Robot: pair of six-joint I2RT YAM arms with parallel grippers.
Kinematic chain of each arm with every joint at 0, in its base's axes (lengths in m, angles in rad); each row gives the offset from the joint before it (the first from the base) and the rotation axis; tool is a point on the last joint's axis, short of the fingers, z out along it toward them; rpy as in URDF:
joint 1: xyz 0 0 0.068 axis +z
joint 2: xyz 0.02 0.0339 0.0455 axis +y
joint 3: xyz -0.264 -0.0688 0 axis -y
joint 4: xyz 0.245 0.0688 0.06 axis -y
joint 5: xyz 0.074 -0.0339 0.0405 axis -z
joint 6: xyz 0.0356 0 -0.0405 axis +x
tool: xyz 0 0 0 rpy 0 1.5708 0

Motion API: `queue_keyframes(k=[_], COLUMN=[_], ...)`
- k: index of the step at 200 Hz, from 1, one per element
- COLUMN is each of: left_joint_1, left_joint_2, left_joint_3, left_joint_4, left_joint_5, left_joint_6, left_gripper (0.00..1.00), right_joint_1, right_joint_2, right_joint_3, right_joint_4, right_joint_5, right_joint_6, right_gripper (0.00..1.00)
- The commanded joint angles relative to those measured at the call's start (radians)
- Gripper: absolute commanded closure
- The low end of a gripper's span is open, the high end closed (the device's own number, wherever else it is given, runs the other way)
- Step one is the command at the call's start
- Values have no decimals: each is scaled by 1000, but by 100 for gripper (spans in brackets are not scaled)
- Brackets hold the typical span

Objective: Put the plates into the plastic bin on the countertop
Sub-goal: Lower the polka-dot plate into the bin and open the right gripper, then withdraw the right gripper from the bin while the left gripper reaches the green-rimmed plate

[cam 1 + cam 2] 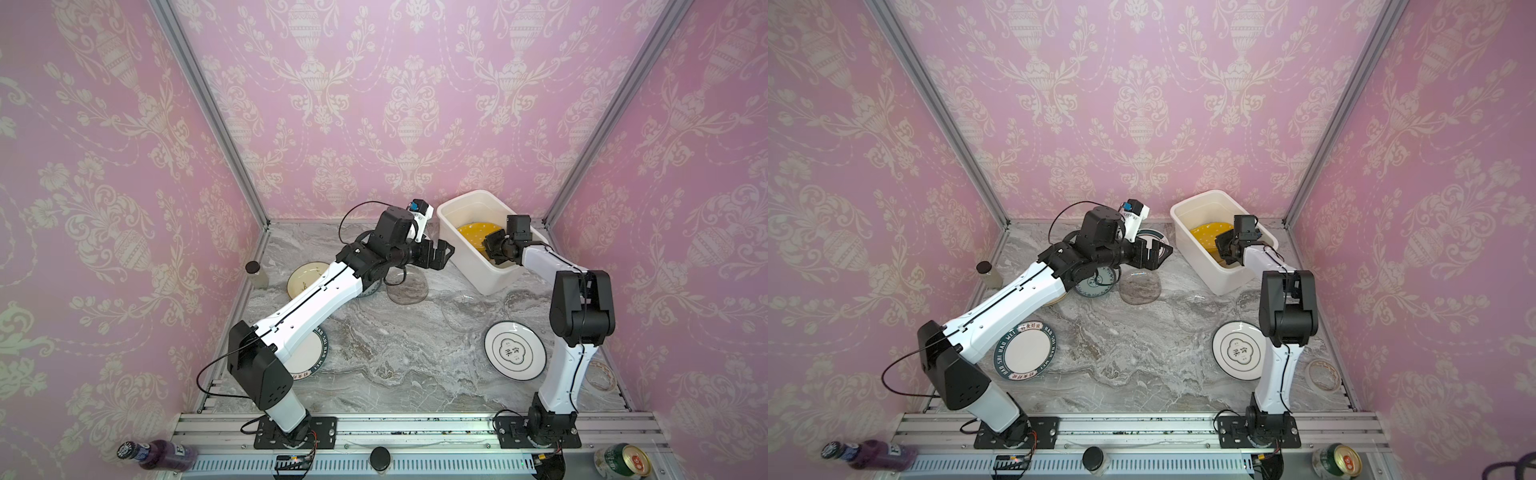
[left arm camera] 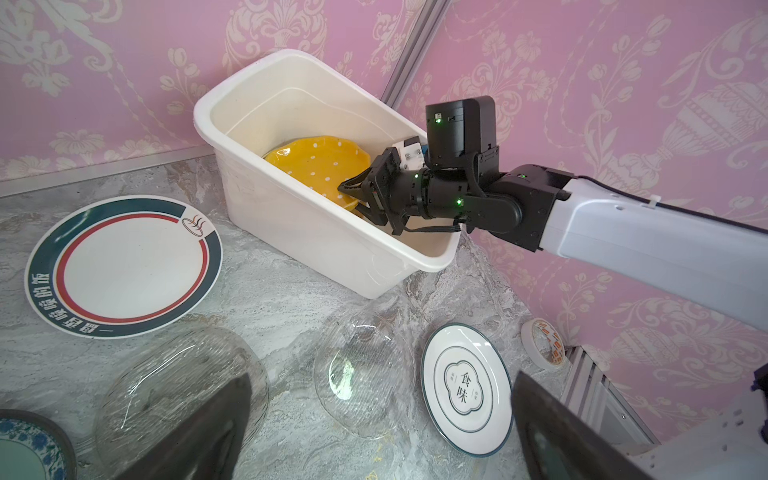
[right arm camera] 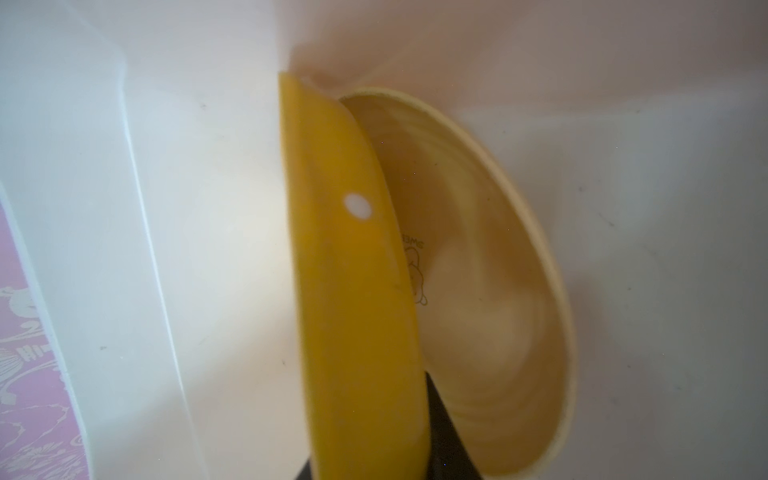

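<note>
right gripper (image 2: 351, 194) clamps rim of orange-yellow white-dotted scalloped plate (image 2: 316, 166) | plate tilted inside deep white plastic bin (image 2: 299, 237) over pale yellow round plate (image 3: 478, 291), likely to stack | left gripper (image 1: 442, 253) spread wide, empty, beside bin, probably staged for next pick

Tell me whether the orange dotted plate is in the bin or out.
In, unreleased: the orange dotted plate tilts inside the plastic bin, right gripper shut on its rim, above a pale yellow plate.

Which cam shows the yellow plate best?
Left wrist view: the yellow plate shows dotted face and wavy rim inside the bin, right hand gripping its edge. Both top views show only part; right wrist sees it edge-on.
</note>
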Motion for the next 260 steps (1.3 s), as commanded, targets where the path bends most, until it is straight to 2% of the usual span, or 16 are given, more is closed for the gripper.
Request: queue_keyframes(k=[1, 22, 51, 63, 122, 168, 232, 246, 260], left_joint_1=[4, 5, 5, 5, 7, 10, 41, 65, 126], left_joint_2=[16, 15, 12, 12, 8, -16, -93, -120, -130], left_joint_3=[32, 33, 33, 32, 31, 34, 18, 5, 6], left_joint_4=[2, 3, -2, -3, -4, -40, -118, -135, -182], left_joint_5=[24, 26, 25, 24, 11, -55, -158, -174, -121], left_joint_6=[1, -3, 3, 6, 16, 4, -32, -89, -214], left_gripper=[1, 1, 1, 1, 1, 1, 1, 1, 1], right_joint_1=[-3, -4, -1, -1, 5, 28, 56, 68, 83], right_joint_2=[4, 18, 23, 23, 58, 36, -93, -153, -219], right_joint_3=[11, 26, 77, 110, 294, 334, 307, 291, 271], right_joint_4=[123, 72, -57, -128, -475, -615, -633, -619, -602], right_joint_5=[1, 4, 26, 43, 86, 165, 205, 215, 217], right_joint_6=[-21, -48, -115, -143, -272, -339, -442, -470, -502], right_gripper=[83, 74, 46, 37, 19, 9, 7, 7, 8])
